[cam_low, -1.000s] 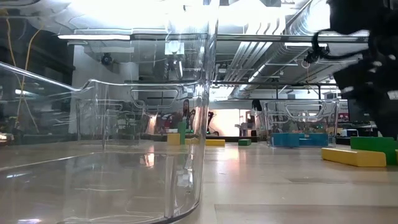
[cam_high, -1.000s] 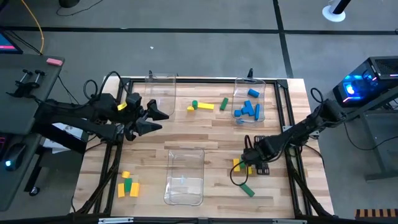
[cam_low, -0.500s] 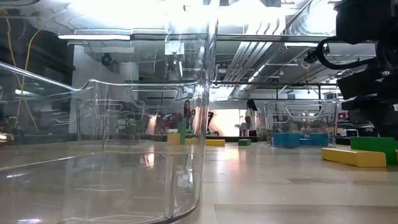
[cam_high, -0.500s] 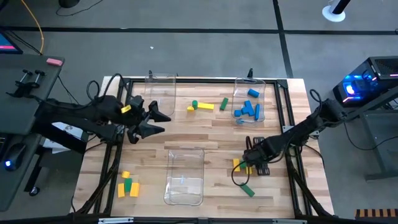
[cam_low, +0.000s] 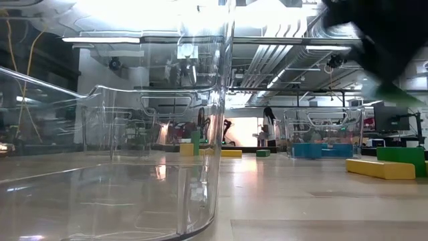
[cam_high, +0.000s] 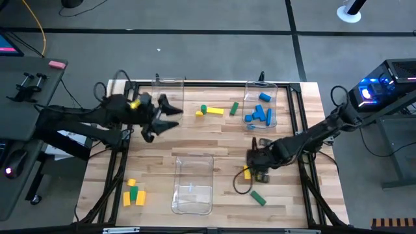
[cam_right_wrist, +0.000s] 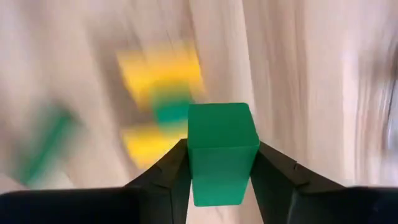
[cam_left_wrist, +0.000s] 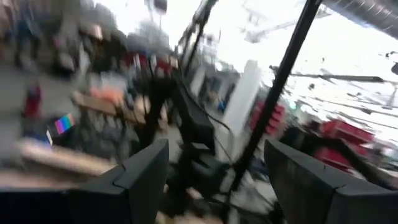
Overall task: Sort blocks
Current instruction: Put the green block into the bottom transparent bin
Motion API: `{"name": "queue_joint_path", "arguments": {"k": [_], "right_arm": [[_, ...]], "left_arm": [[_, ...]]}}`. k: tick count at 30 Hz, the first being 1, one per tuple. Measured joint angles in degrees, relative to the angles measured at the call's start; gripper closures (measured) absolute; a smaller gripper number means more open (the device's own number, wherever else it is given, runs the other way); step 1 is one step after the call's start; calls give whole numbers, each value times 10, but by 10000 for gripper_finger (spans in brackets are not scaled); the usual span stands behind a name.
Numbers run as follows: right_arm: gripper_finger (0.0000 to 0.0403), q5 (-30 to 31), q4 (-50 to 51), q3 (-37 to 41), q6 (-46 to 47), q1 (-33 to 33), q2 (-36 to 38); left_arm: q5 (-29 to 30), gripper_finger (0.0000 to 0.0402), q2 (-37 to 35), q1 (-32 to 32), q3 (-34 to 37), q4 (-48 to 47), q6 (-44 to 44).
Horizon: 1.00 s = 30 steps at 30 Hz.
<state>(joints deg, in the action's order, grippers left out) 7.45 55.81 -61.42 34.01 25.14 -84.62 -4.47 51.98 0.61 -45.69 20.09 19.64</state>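
Right gripper [cam_right_wrist: 219,180] clamped a green block [cam_right_wrist: 221,151]; blocks beneath blurred. Left gripper [cam_high: 168,116] hovered, fingers apart, its wrist view smeared.

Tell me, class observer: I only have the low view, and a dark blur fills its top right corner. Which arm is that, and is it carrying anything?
Observer: It is the right arm. The right wrist view shows the right gripper shut on a green block.
Operator: Did it leave any blocks behind?
Observer: Yes. In the high view a yellow block lies right by that gripper, and another green bar lies nearer the table's front edge.
Operator: Where is the other arm?
Observer: The left gripper hangs open near the empty clear bin at the back left, holding nothing.
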Motion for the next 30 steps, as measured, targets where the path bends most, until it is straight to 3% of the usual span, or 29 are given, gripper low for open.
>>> {"name": "queue_joint_path", "arguments": {"k": [7, 14, 18, 25, 30], "right_arm": [[273, 69, -327, -85, -47, -37, -21], [273, 31, -418, -179, -120, -66, -166], [269, 4, -395, -259, -134, -72, -247], [108, -9, -218, -382, -148, -72, -306], [58, 4, -65, -444, -178, -72, -300]], "left_arm": [[1, 154, -18, -44, 0, 22, -33], [1, 154, -16, -48, 0, 17, -17], [1, 154, -16, -48, 0, 18, -2], [1, 154, -16, -48, 0, 17, 13], [1, 154, -16, -48, 0, 16, 13]]}}
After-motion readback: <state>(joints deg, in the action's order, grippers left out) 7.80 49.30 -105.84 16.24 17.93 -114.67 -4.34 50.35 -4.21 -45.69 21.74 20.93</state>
